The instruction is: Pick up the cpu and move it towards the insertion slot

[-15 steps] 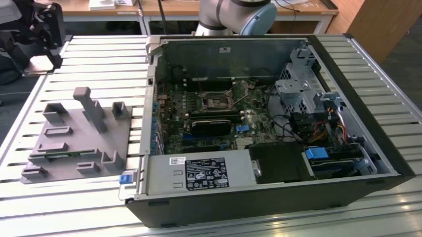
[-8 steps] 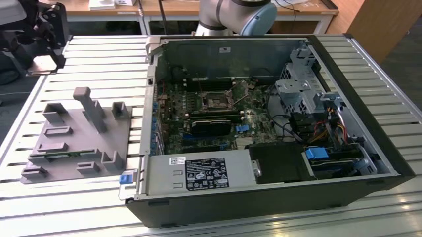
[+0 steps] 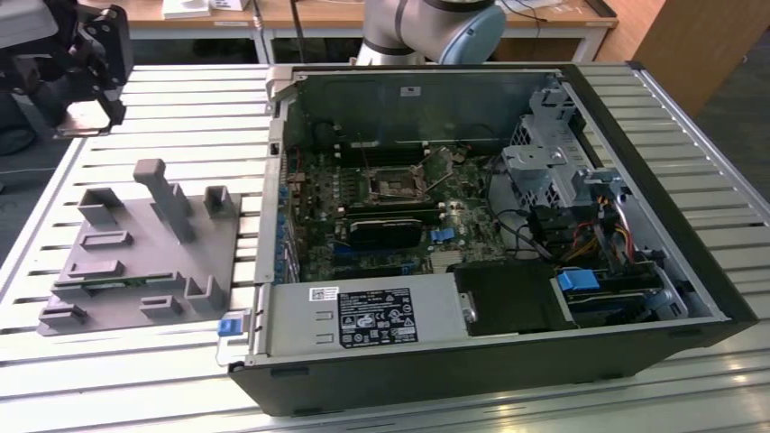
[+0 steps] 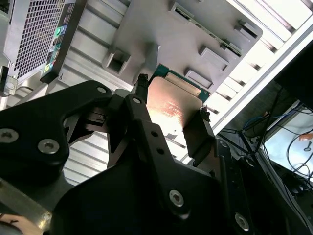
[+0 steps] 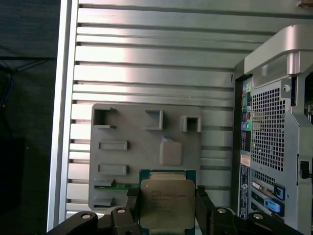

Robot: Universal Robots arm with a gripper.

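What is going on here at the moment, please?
The arm's end effector is shut on the cpu, gripping it by two opposite edges and holding it clear of the grey fixture below. In the exterior view it hangs to the left of the open computer case, so the cpu is not yet at the slot on the board inside.

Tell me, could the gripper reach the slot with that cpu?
Probably yes: the gripper grips the cpu, the case lies open, and nothing covers the slot.
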